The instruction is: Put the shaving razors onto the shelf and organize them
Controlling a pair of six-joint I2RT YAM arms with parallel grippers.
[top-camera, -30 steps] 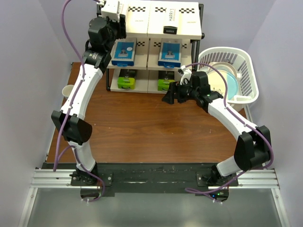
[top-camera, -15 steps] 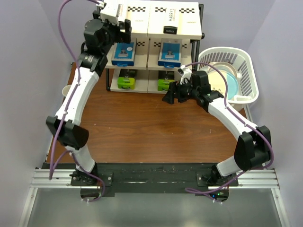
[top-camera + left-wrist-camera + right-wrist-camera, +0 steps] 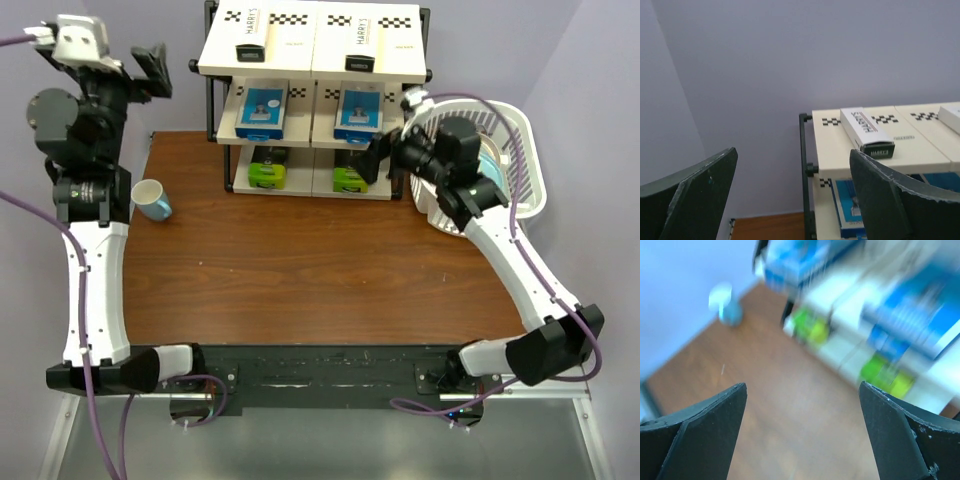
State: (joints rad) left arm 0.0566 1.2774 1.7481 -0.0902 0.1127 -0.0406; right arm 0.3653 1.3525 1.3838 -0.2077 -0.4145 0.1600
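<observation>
**benchrat:** What's the overhead showing? Why are both arms off the rack?

**me:** All six razors are on the shelf [image 3: 295,55], paired by tier. The HARRY'S boxes [image 3: 247,35] are on top, the blue-and-white boxes [image 3: 264,110] in the middle and the lime-ended boxes [image 3: 267,170] at the bottom. It looks sorted to me, so I'd guess that's why I'm carrying nothing. My left gripper [image 3: 150,70] is up high, well left of the shelf. The right gripper [image 3: 381,158] hangs in front of the shelf's right half, level with the middle tier.

**benchrat:** Left wrist?

**me:** Its fingers [image 3: 700,185] are spread wide with nothing between them. One HARRY'S box [image 3: 867,131] lies flat near the shelf's left edge. Its long axis runs back to front, with the dark labelled end at the front lip. A second one peeks in further right, lying the same way.

**benchrat:** Right wrist?

**me:** It's blurry, but those fingers [image 3: 705,415] are parted too and hold nothing. It looks down at the shelf's lower tiers, and the lime ends [image 3: 810,330] point out the front.
</observation>
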